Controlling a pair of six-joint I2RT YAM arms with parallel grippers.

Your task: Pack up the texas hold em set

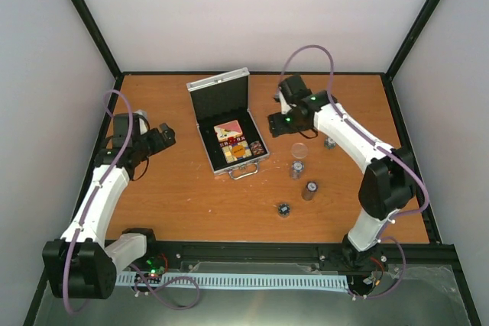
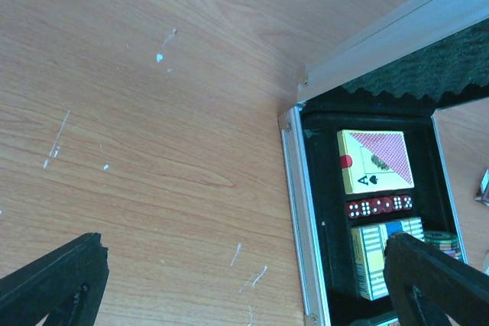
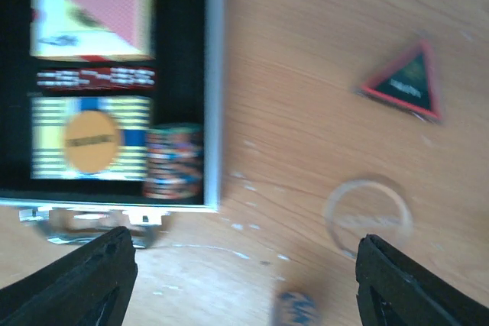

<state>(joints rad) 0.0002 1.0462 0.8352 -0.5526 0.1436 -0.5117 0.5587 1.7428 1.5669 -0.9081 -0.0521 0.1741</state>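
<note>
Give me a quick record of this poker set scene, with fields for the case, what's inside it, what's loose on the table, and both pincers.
case: open, lid raised, handle toward the arms
inside: two card decks, red dice, orange disc on one deck, chip stack
loose on table: triangular button, clear disc, four small stacks, all right of the case
left pincer: open, empty, left of the case
right pincer: open, empty, just right of the case
</note>
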